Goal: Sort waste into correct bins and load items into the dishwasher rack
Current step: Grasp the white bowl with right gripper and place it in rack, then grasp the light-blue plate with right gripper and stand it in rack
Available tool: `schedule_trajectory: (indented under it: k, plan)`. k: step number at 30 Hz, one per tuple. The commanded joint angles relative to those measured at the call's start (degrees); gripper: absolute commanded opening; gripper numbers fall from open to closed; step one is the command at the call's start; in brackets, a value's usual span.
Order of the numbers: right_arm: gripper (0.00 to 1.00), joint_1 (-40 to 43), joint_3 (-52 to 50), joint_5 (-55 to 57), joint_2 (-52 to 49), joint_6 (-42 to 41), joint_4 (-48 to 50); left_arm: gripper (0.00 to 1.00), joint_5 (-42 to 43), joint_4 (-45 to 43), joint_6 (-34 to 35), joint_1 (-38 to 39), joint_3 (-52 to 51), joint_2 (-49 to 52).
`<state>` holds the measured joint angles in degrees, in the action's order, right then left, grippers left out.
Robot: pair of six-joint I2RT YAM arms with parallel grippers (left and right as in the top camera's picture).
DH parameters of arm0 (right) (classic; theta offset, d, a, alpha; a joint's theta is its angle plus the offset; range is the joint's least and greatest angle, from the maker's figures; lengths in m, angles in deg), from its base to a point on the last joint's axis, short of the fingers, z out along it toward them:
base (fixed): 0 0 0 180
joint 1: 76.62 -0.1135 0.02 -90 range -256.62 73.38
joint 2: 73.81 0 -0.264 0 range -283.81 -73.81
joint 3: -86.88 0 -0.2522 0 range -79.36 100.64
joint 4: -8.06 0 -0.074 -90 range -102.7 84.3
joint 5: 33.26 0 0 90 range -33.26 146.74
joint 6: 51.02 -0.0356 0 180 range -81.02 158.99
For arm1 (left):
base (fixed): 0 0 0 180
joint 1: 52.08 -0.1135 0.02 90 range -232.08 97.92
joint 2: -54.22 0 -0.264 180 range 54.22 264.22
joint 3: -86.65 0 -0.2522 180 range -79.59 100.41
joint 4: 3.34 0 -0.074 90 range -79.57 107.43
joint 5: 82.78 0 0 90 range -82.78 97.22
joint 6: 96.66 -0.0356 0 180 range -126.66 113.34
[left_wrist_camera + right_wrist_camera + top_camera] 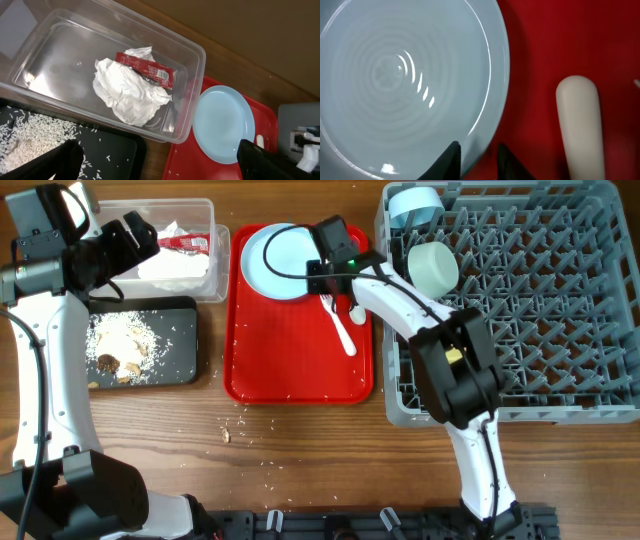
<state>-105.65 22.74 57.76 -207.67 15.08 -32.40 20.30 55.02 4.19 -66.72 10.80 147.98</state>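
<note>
The pale blue plate lies at the back of the red tray. My right gripper is closing on its right rim; in the right wrist view its fingers straddle the plate's edge. A white fork and spoon lie beside it; the spoon also shows in the right wrist view. My left gripper is open and empty above the clear tub, which holds the white napkin and red sachet. A pale blue bowl and a pale green bowl sit in the grey rack. The yellow cup is partly hidden beneath the right arm.
The black tray in front of the tub holds rice and brown scraps. A few grains lie on the wooden table before the red tray. The right arm stretches over the rack's left edge.
</note>
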Motion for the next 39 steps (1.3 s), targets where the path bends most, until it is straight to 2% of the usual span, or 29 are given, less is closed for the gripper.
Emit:
schedule_trajectory:
  k: [1,4,5,6,10,13,16,21,26,29,34,39]
  plan:
    - [0.19,0.3,0.2,-1.2,-2.6,-1.8,-0.4,1.00,-0.6,-0.1,0.3,-0.3,0.6,-0.2]
    - [0.13,0.3,0.2,-1.1,-2.6,-1.7,-0.3,1.00,-0.6,-0.1,0.3,-0.3,0.6,-0.2]
    - [0.06,0.3,0.2,-1.1,-2.6,-1.7,-0.3,1.00,-0.6,-0.1,0.3,-0.3,0.6,-0.2]
    - [0.04,0.4,0.6,-1.1,-2.5,-1.6,-0.3,1.00,-0.6,-0.1,0.3,-0.3,0.6,-0.2]
    - [0.04,1.7,2.8,-1.1,-0.3,0.2,-0.3,1.00,-0.6,-0.1,0.3,-0.3,0.6,-0.2]
    - [0.04,2.9,2.9,-0.6,7.1,6.9,-0.4,1.00,-0.6,-0.1,0.3,-0.3,0.6,-0.2]
    - [0.04,4.1,2.9,5.1,19.1,12.9,-5.3,1.00,-0.6,-0.1,0.3,-0.3,0.6,-0.2]
    - [0.04,4.8,2.9,29.7,35.8,27.3,-13.3,1.00,-0.6,-0.1,0.3,-0.3,0.6,-0.2]
    - [0.04,10.7,2.6,57.0,39.5,36.8,-23.7,1.00,-0.6,-0.1,0.3,-0.3,0.6,-0.2]
    - [0.04,15.8,0.7,57.0,39.3,43.5,-24.1,1.00,-0.6,-0.1,0.3,-0.3,0.6,-0.2]
    - [0.04,23.1,-0.4,45.4,37.5,53.1,-22.1,1.00,-0.6,-0.1,0.3,-0.3,0.6,-0.2]
    - [0.04,26.1,-0.4,44.0,29.3,65.4,-11.6,1.00,-0.6,-0.1,0.3,-0.3,0.6,-0.2]
